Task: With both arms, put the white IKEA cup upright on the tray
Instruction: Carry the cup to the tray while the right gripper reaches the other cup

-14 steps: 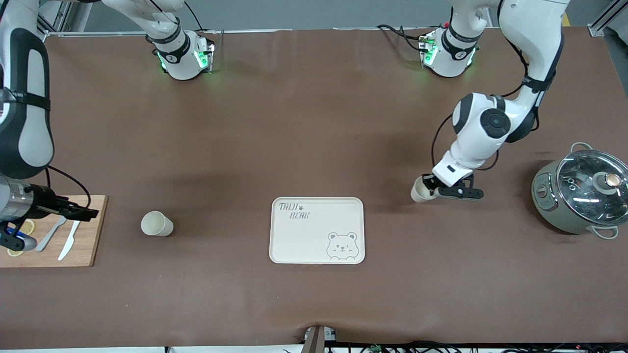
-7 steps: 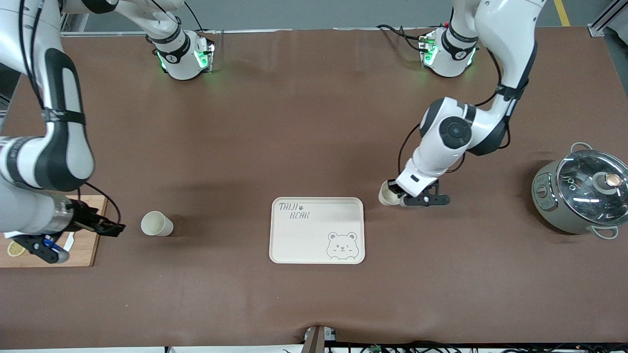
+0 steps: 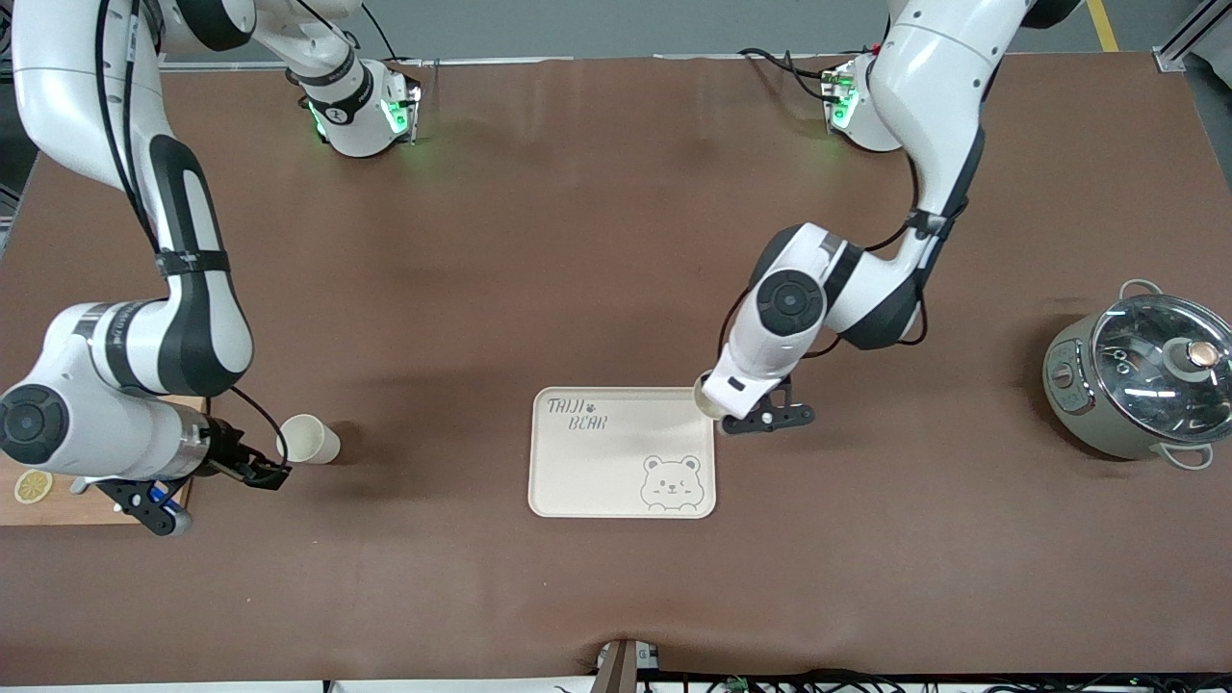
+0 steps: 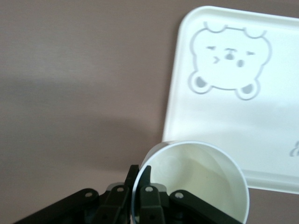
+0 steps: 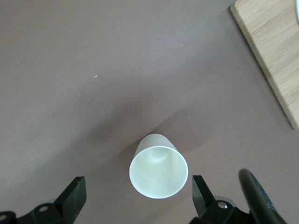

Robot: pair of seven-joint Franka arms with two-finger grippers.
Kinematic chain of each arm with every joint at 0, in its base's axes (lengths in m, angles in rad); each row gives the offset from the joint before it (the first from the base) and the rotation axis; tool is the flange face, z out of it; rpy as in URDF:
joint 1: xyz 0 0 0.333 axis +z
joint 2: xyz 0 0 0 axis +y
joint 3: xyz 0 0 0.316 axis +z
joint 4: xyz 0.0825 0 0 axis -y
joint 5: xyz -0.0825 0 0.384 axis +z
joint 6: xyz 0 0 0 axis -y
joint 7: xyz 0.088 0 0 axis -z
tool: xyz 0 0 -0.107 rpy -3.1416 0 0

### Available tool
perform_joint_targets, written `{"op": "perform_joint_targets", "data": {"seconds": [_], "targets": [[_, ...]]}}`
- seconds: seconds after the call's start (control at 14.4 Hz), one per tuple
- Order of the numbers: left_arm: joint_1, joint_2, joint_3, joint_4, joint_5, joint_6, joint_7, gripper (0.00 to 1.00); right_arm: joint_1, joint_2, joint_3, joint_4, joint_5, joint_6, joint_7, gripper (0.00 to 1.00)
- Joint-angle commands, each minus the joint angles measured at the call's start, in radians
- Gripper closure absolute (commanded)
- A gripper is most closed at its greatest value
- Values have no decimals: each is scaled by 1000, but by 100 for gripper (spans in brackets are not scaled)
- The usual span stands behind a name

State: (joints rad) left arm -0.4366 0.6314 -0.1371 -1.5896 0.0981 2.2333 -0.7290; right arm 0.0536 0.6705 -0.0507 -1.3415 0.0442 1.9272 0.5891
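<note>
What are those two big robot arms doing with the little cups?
The left pincer is shut on the rim of one white cup and holds it over the edge of the tray with the bear drawing. The right pincer is open, right next to the other white cup, which stands upright on the brown table beside the wooden board. Neither cup stands on the tray yet. A pot with a glass lid sits at the left arm's end.

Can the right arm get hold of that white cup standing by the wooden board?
Probably yes. The right end effector is open, its fingers spread on both sides of the upright white cup beside the wooden cutting board, and nothing stands between them.
</note>
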Motion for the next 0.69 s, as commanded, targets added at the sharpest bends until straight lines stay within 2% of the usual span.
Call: {"op": "perform_joint_targets", "data": {"seconds": [0.0,0.35,0.62], "targets": [[-33,68,13,103,25,-32,-52,100,11,32,-8,13,-9,39,31,0],[-70,142,24,189,26,-26,-81,100,17,61,-8,12,-7,88,64,0],[-100,163,62,198,26,40,-90,100,25,66,-8,-16,-7,124,100,0]]}}
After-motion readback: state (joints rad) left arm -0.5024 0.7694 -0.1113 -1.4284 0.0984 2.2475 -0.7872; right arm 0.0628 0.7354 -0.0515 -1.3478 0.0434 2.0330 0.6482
